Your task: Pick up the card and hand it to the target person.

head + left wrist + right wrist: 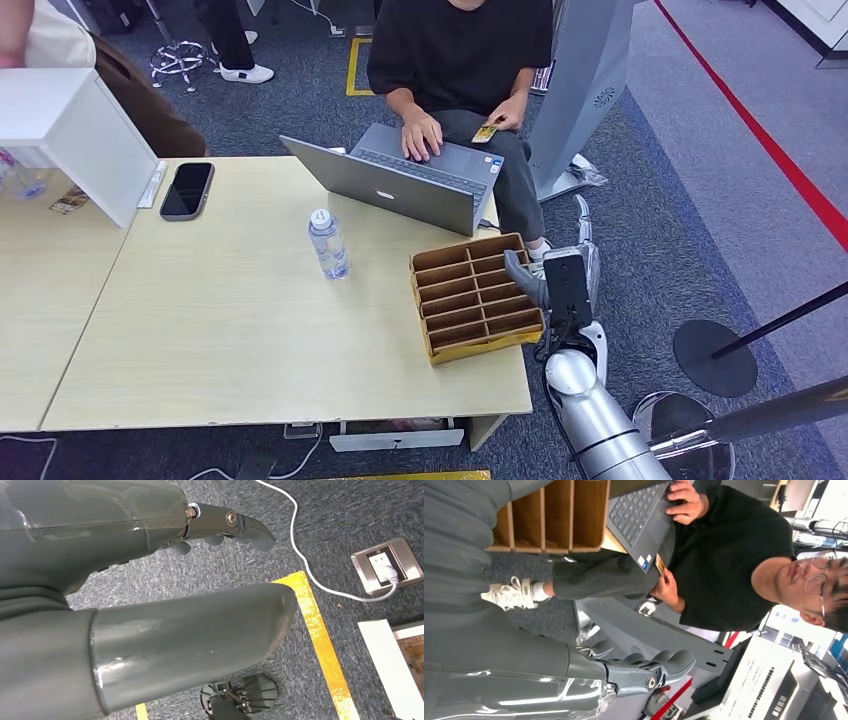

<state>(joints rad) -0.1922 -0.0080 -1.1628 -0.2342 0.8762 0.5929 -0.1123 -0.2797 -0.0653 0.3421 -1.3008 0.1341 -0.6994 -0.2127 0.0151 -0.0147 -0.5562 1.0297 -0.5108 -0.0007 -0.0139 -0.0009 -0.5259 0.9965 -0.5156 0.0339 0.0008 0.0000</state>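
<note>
The robot's right arm rises beside the counter's right edge, its silver forearm upright and its right hand (pixel 555 283) level with the right side of the wooden tray. In the right wrist view that hand (pixel 644 670) holds nothing; its dark fingers (pixel 674 662) are loosely curled and apart from the thick thumb. The left hand (pixel 165 605) hangs over grey carpet with a yellow floor stripe (pixel 320 640); its fingers (pixel 240 525) are stretched out and grip nothing.

The small yellow-and-brown card (pixel 487 132) is pinched in a hand (pixel 508 113) of the one seated person in a black shirt (pixel 460 45), beyond the counter's far edge, beside the laptop's right side. The person's other hand (pixel 421 135) rests on the keyboard.

On the pale wooden counter (pixel 230 340) there is one open grey laptop (pixel 400 185) at the far edge, one clear plastic water bottle (pixel 328 244) standing upright near the middle, one black phone (pixel 187 189) lying flat towards the far left corner, and one brown slotted wooden tray (pixel 477 297) at the right edge, its compartments holding nothing I can make out. One white box (pixel 70 135) stands at the far left.
</note>
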